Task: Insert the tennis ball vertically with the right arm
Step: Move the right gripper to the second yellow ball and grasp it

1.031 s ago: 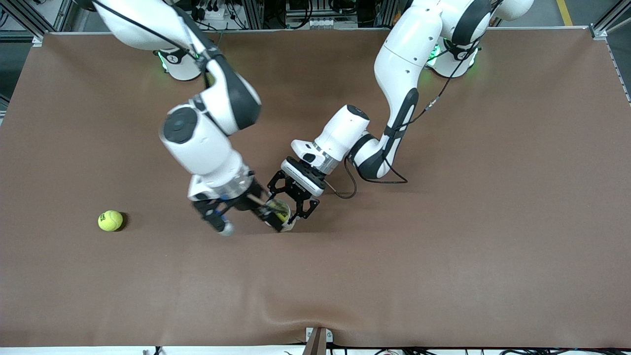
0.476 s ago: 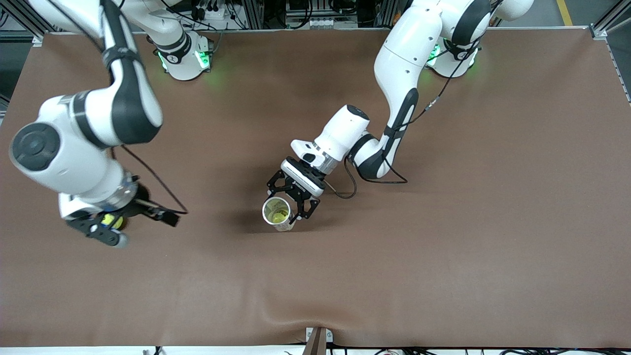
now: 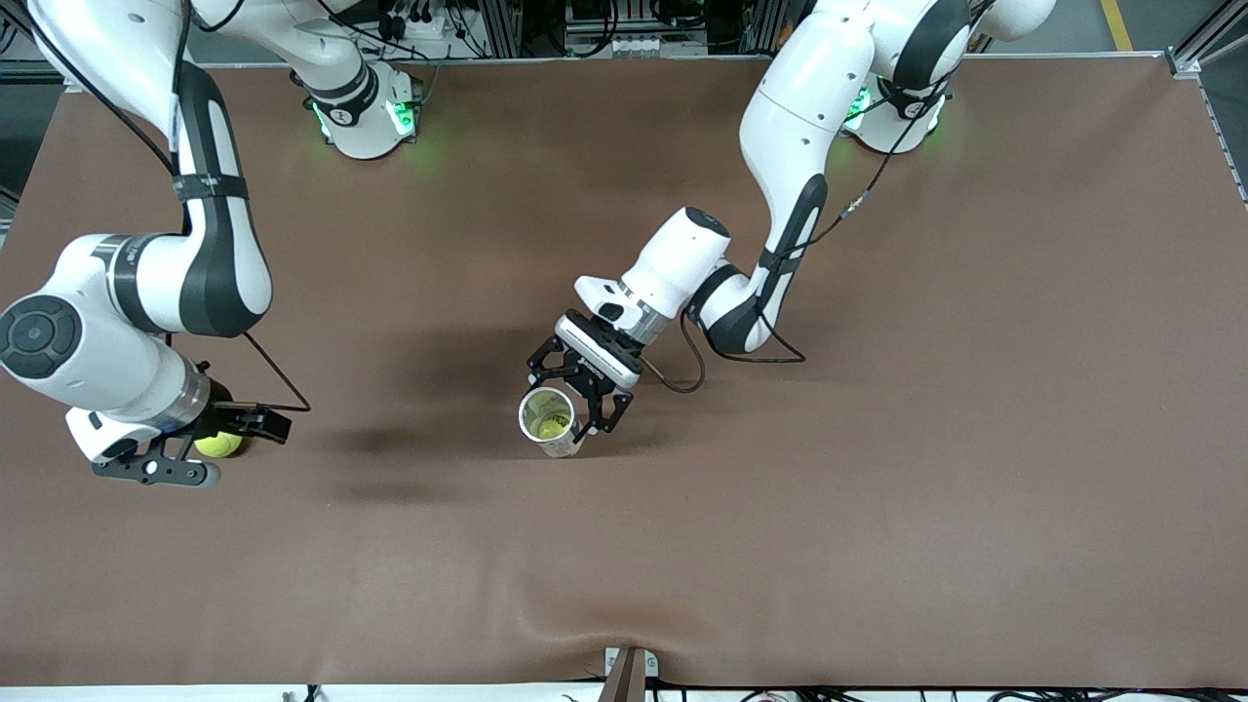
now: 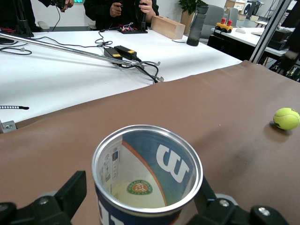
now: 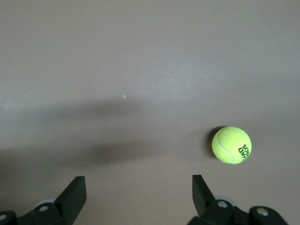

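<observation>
You have the loose tennis ball [image 3: 218, 445] lying on the brown table mat [image 3: 877, 487] toward the right arm's end of the table. It is a yellow-green ball with dark lettering, and in the right wrist view [image 5: 231, 145] you see it resting on the mat with its shadow beside it. Your right gripper [image 3: 185, 450] hangs over that ball with its fingers [image 5: 72, 197] spread wide and nothing between them; the ball sits off to one side of the gap, not centred in it, and you cannot tell from the front view how high the gripper is above it.

Slightly farther from the front camera, near the middle of the table, you see the tennis ball can [image 3: 548, 421] standing upright with its mouth open to the top. It is a clear tube with a metal rim [image 4: 147, 168] and a blue printed label carrying a white W logo. Through the mouth in the front view you can see a yellow-green ball inside the can [image 3: 553, 426]. Your left gripper [image 3: 583, 390] sits around the can with one black finger [image 4: 70, 192] on each side, and its jaws stand wide; you cannot tell whether the pads touch the can wall. From the left wrist view the loose ball [image 4: 286, 118] lies well apart from the can.
</observation>
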Motion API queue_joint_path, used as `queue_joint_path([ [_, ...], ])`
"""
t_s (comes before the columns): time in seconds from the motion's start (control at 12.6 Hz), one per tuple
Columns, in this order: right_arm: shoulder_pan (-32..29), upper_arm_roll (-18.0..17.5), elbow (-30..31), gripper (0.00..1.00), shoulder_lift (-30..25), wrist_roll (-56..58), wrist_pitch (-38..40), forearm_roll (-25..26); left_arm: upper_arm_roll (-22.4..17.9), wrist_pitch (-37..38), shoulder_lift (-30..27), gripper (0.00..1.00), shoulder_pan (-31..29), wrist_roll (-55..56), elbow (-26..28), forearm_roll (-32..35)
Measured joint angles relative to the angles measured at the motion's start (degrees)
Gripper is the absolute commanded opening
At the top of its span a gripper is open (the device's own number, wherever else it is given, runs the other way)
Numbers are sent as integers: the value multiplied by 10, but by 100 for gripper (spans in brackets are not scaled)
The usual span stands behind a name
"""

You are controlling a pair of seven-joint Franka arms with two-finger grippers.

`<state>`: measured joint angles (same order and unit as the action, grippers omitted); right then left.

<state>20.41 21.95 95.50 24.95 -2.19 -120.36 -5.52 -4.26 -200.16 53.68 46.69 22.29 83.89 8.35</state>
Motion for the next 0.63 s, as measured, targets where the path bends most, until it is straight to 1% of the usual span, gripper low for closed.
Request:
queue_joint_path([
  [0.24, 0, 19, 46, 100, 0, 63, -53, 2, 0, 0, 0, 100, 1, 0, 0, 0],
  [0.48, -8, 56, 120, 100, 0, 153, -154, 2, 0, 0, 0, 100, 1, 0, 0, 0],
  [0.63, -16, 62, 144, 100, -1, 173, -175, 2, 0, 0, 0, 100, 1, 0, 0, 0],
])
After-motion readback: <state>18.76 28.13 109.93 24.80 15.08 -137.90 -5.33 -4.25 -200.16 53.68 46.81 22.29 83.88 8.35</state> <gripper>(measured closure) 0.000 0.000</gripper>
